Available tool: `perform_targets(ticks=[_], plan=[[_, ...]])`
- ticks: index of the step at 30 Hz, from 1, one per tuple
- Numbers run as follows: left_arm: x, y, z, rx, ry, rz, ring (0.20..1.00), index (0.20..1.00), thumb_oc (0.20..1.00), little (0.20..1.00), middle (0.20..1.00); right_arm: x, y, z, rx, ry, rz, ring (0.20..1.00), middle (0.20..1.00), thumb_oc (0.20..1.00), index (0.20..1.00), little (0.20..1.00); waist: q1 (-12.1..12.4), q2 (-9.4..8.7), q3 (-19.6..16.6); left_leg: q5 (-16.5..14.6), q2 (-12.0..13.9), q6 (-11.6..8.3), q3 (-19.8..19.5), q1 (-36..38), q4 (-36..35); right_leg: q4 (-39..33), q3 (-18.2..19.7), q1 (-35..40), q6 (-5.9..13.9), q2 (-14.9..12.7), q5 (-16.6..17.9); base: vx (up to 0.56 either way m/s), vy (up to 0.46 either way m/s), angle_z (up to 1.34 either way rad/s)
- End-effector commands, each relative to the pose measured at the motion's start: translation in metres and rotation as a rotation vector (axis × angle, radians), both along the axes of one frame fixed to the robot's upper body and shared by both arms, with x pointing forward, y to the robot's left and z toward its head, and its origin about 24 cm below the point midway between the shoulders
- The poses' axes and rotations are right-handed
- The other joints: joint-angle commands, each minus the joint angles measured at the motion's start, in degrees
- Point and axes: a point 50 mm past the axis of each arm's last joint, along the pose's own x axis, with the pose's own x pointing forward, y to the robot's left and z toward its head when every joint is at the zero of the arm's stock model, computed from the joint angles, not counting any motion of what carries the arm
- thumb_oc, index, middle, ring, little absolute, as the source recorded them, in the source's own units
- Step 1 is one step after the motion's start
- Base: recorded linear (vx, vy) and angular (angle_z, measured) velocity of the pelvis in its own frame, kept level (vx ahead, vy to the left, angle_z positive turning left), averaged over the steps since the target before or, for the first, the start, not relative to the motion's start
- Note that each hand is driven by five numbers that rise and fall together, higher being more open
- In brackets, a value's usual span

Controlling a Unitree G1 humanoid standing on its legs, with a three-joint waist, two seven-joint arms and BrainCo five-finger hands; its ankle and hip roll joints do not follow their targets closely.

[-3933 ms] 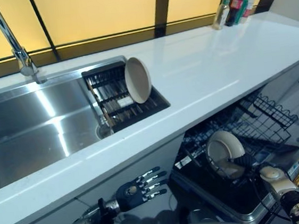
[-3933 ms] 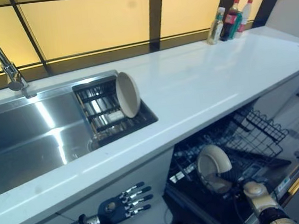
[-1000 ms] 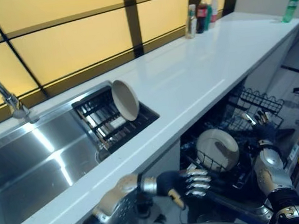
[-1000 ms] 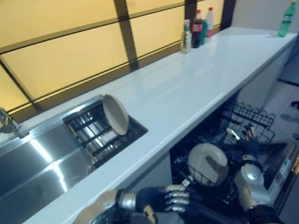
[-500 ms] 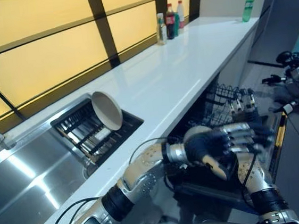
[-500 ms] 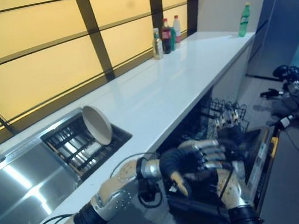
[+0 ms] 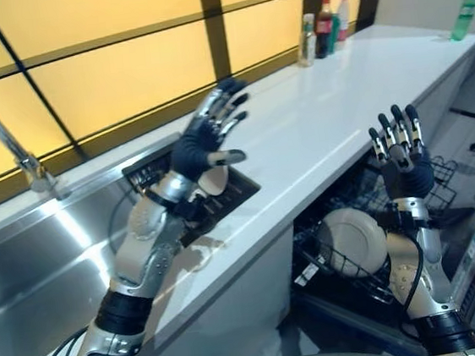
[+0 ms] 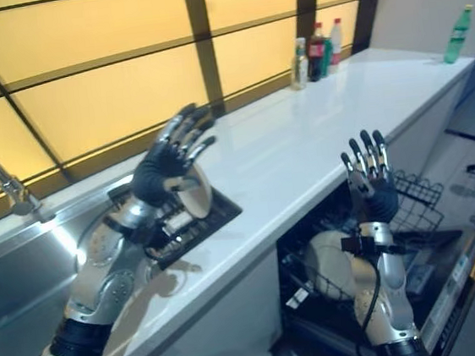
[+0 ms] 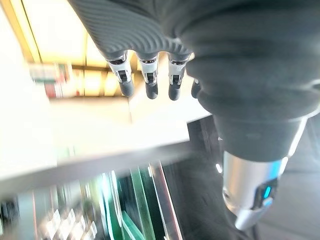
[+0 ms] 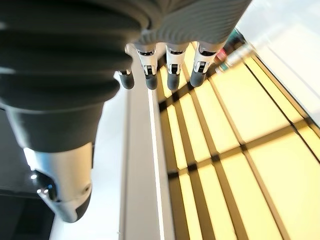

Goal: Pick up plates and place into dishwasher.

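A cream plate (image 7: 356, 237) stands on edge in the open dishwasher's lower rack (image 7: 438, 176) under the counter. A second cream plate (image 7: 216, 181) leans in the black drying rack (image 7: 240, 185) at the sink's right end, mostly hidden behind my left hand. My left hand (image 7: 202, 142) is raised above that rack, open, its fingers (image 9: 148, 82) spread and holding nothing. My right hand (image 7: 406, 163) is held up over the dishwasher, open, with fingers (image 10: 168, 70) straight and pointing upward, well above the plate in the rack.
A white countertop (image 7: 309, 128) runs to the right, with several bottles (image 7: 322, 28) at the window and a green bottle (image 7: 463, 1) at the far end. The steel sink (image 7: 34, 259) and its faucet (image 7: 14, 142) lie to the left.
Both hands have risen from low in front of the dishwasher to above counter height; the left hand swung left over the drying rack. The camera view has also shifted.
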Motion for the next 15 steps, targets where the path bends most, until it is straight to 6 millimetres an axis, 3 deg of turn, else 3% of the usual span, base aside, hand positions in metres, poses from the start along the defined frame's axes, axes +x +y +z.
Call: perform_targets(ticks=[1, 4, 7, 8, 11, 15], plan=[[-0.001, 0.014, 0.015, 0.05, -0.152, 0.1, 1.0, 1.0, 1.0, 1.0, 1.0, 0.003, 0.008, 0.03, -0.015, -0.153, 0.063, 1.0, 1.0, 1.0, 1.0, 1.0, -0.1, 1.71, 2.2, 2.4, -1.5, 2.43, -4.1, 4.3, -9.8, 7.0, 2.8, -2.7, -0.31, 1.5, 9.2, -0.03, 0.151, 0.41], [0.002, 0.014, 0.012, 0.066, -0.149, 0.101, 1.0, 1.0, 1.0, 1.0, 1.0, 0.005, 0.009, 0.029, -0.038, -0.14, 0.063, 1.0, 1.0, 1.0, 1.0, 1.0, -0.5, 2.15, 2.8, 2.7, -1.5, 2.37, -5.3, 4.1, -8.9, 10.7, 5.3, -4.3, -1.14, 3.3, 9.2, 0.03, 0.104, 0.35], [0.006, 0.005, 0.011, 0.033, -0.129, 0.078, 1.0, 1.0, 1.0, 1.0, 1.0, 0.007, 0.009, 0.025, -0.048, -0.124, 0.056, 1.0, 1.0, 1.0, 1.0, 1.0, -1.6, 1.48, 3.0, 2.5, -2.1, 1.83, -7.3, 4.3, -8.3, 5.8, 8.3, -3.3, -1.53, 5.3, 8.2, 0.13, -0.014, 0.35], [0.009, -0.001, 0.011, 0.014, -0.124, 0.075, 1.0, 1.0, 1.0, 1.0, 1.0, 0.008, 0.009, 0.024, -0.063, -0.125, 0.057, 1.0, 1.0, 1.0, 1.0, 1.0, -2.3, 0.86, 2.8, 2.0, -2.4, 1.5, -8.4, 4.1, -7.7, 2.6, 10.7, -2.8, -1.27, 6.2, 8.0, 0.16, -0.067, 0.41], [0.01, -0.004, 0.011, 0.006, -0.133, 0.102, 1.0, 1.0, 1.0, 1.0, 1.0, 0.012, 0.007, 0.028, -0.092, -0.124, 0.086, 1.0, 1.0, 1.0, 1.0, 1.0, -3.4, -0.1, 3.2, 0.5, -1.9, 0.92, -8.3, 4.6, -6.9, -1.3, 13.3, -3.1, -0.37, 7.5, 8.5, 0.17, -0.074, 0.59], [0.009, 0.001, 0.013, 0.047, -0.163, 0.138, 1.0, 1.0, 1.0, 1.0, 1.0, 0.013, 0.001, 0.032, -0.098, -0.124, 0.119, 1.0, 1.0, 1.0, 1.0, 1.0, -3.5, -0.36, 2.5, 0.3, -0.5, 0.33, -8.3, 3.6, -5.9, -2.7, 14.9, -1.1, -0.15, 9.6, 3.4, 0.11, -0.114, 0.26]])
